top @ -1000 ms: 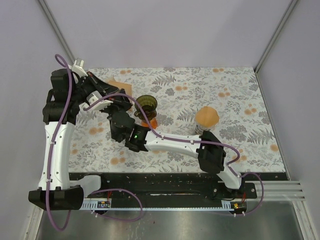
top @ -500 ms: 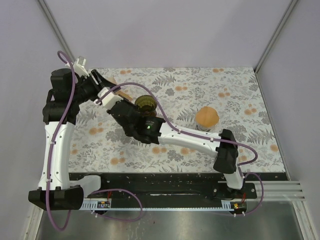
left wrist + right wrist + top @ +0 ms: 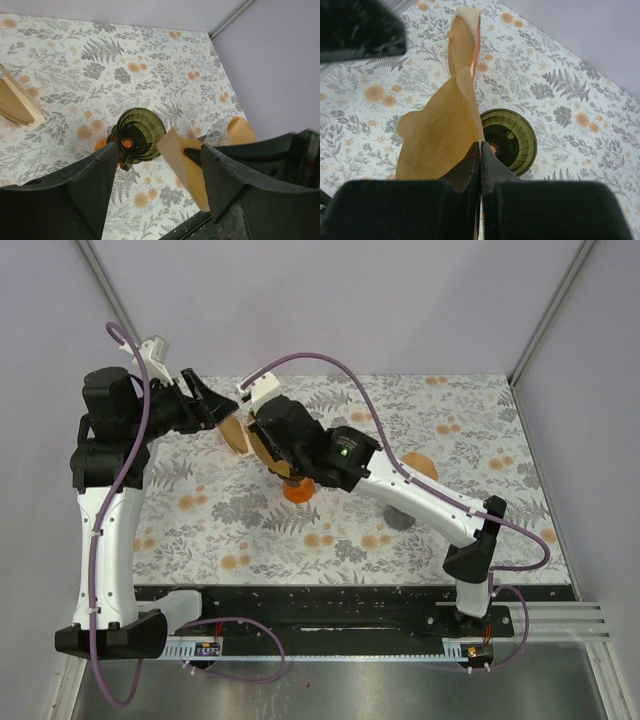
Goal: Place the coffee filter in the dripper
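The dark olive-green dripper (image 3: pixel 509 141) stands upright on an orange base on the floral mat. My right gripper (image 3: pixel 480 147) is shut on a tan paper coffee filter (image 3: pixel 435 135), which hangs in the air just left of the dripper's rim. In the left wrist view the same filter (image 3: pixel 187 167) shows to the right of the dripper (image 3: pixel 137 134). My left gripper (image 3: pixel 159 147) is open, its fingers apart on either side of that scene, holding nothing. From above, the right arm covers most of the dripper; only its orange base (image 3: pixel 298 490) shows clearly.
A stack of tan filters (image 3: pixel 15 102) lies on the mat at the far left, also seen beyond the held filter (image 3: pixel 462 45). A glass vessel with an orange-tan cap (image 3: pixel 240 130) stands to the right of the dripper. Grey walls enclose the mat (image 3: pixel 450 430).
My left gripper has gone from shut to open and risen a little. The right arm has swung to the right, over the dripper, with its jaws staying shut.
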